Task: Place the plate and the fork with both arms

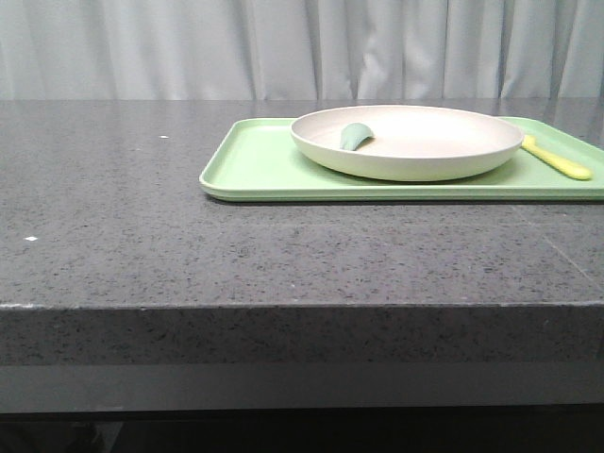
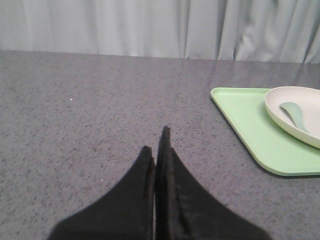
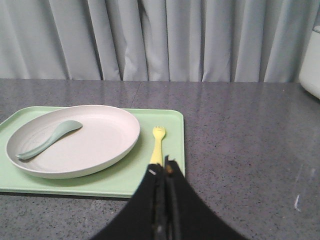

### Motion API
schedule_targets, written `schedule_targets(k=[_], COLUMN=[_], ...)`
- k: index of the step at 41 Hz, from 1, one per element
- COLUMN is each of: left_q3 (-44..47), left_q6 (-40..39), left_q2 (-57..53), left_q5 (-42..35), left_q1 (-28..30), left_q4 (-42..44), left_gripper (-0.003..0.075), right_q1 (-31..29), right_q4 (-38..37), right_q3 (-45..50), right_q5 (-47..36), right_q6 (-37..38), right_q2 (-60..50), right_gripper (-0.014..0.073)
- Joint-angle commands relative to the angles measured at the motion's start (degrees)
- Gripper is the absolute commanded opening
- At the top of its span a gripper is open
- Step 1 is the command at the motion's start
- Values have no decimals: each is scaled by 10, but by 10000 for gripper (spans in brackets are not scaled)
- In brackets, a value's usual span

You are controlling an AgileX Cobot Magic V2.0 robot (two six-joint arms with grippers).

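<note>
The cream-white plate (image 1: 408,142) sits on a light green tray (image 1: 255,170) at the table's right; it also shows in the right wrist view as the plate (image 3: 75,140) and at the edge of the left wrist view as the plate (image 2: 295,112). The pale yellow fork (image 1: 557,158) lies on the tray to the right of the plate, seen also as the fork (image 3: 158,145). My left gripper (image 2: 156,142) is shut and empty over bare table, left of the tray. My right gripper (image 3: 164,167) is shut and empty, just short of the fork's handle. Neither gripper appears in the front view.
A dull green rounded utensil (image 1: 355,136) lies inside the plate. Grey speckled tabletop (image 1: 142,217) spreads left of the tray. A pale curtain (image 1: 302,47) hangs behind. A white object (image 3: 311,62) stands at the far right edge of the right wrist view.
</note>
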Motion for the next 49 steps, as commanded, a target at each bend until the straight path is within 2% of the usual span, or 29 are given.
schedule_targets(k=[1, 17, 23, 25, 49], left_q3=[22, 160, 191, 191, 191], left_q6=[-4, -4, -4, -4, -4], left_q2=[-42, -216, -213, -213, -212], left_q5=[-47, -47, -54, -34, -35], left_q1=[29, 103, 105, 105, 105], left_q4=[-14, -14, -14, -14, -14], left_gripper=[-18, -18, -18, -18, -18], right_q1=[-3, -3, -3, -3, -3], right_q4=[-5, -5, -5, -5, -5], right_q3=[-15, -15, -15, -15, -15], right_q5=[-51, -50, -48, -48, -48], right_q6=[-4, -4, -4, -4, -4], right_q2=[5, 5, 5, 5, 5], right_gripper=[-118, -118, -118, -118, -118])
